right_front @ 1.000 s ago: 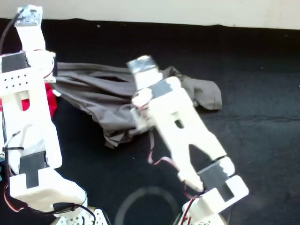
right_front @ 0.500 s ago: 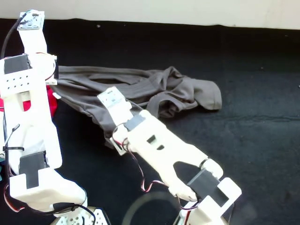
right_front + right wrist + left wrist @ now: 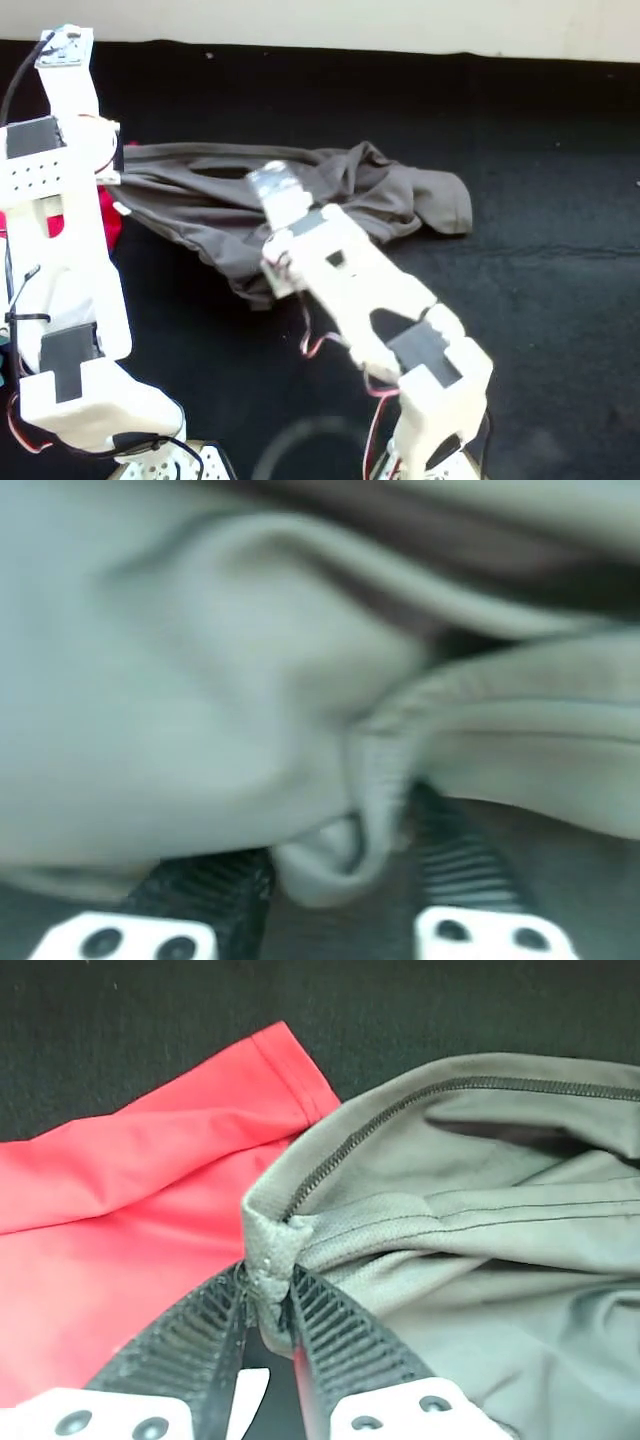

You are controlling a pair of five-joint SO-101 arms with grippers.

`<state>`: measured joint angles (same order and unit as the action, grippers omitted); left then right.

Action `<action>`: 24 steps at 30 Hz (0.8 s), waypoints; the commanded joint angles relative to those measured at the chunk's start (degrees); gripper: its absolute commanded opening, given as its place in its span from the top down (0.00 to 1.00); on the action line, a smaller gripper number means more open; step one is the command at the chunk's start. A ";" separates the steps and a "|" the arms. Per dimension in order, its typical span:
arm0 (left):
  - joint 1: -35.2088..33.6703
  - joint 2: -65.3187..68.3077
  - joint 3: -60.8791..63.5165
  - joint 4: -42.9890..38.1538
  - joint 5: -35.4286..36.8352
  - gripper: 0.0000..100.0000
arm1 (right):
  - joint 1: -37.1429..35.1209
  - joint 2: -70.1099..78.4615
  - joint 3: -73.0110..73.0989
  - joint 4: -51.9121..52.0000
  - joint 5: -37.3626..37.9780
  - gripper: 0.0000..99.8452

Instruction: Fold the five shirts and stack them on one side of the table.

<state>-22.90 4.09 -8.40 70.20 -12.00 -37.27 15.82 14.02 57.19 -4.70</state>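
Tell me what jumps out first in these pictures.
A crumpled gray shirt sprawls across the middle of the black table. The left gripper pinches its hem beside a red shirt, and the right gripper is down in its folds.

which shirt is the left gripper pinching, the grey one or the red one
The grey shirt: the left gripper is shut on a bunched bit of its stitched edge. The red shirt lies beside it, ungripped.
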 commanded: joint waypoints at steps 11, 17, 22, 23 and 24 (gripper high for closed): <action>6.73 -3.47 -1.01 11.25 5.45 0.99 | 21.05 -16.04 -18.51 19.47 15.12 0.99; 13.58 -3.47 -12.00 25.85 17.93 0.99 | 29.14 -22.20 -25.54 26.42 23.03 0.99; 16.31 -3.12 -9.01 30.24 18.73 0.99 | 32.31 -25.27 -25.10 32.31 28.40 0.99; 16.31 -2.77 -6.64 30.24 18.64 0.99 | 32.92 -25.63 -24.13 32.92 29.27 0.99; 16.31 -2.68 -3.74 30.07 18.64 0.99 | 33.45 -26.07 -22.64 33.10 29.98 0.99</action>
<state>-7.43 3.38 -16.22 99.38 6.20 -5.89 -6.59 -8.75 88.92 22.81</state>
